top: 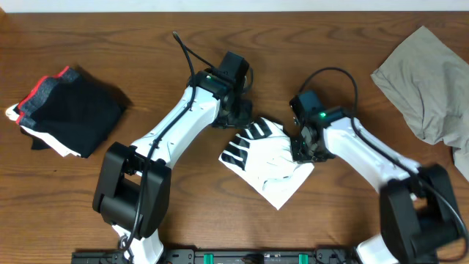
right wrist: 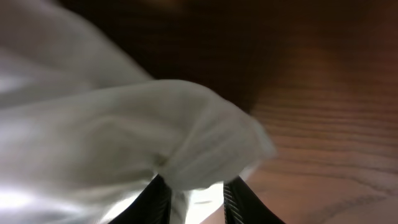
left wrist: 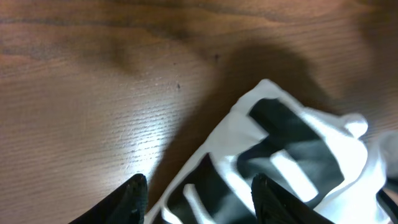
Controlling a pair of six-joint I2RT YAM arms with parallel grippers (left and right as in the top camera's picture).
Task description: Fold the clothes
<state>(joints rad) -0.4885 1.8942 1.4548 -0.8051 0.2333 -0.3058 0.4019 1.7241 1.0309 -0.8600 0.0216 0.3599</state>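
A white garment with black stripes (top: 267, 158) lies partly folded at the table's middle. My left gripper (top: 239, 117) is open at the garment's far left corner. In the left wrist view its fingers (left wrist: 199, 200) straddle the striped edge (left wrist: 280, 149) without closing on it. My right gripper (top: 303, 147) is at the garment's right edge. In the right wrist view its fingers (right wrist: 196, 200) are partly open at a bunched fold of the white cloth (right wrist: 124, 124), which fills most of that view.
A folded stack of black, red and white clothes (top: 69, 110) sits at the far left. A crumpled beige-grey garment (top: 432, 81) lies at the far right corner. Brown wooden tabletop (top: 146, 44) surrounds them.
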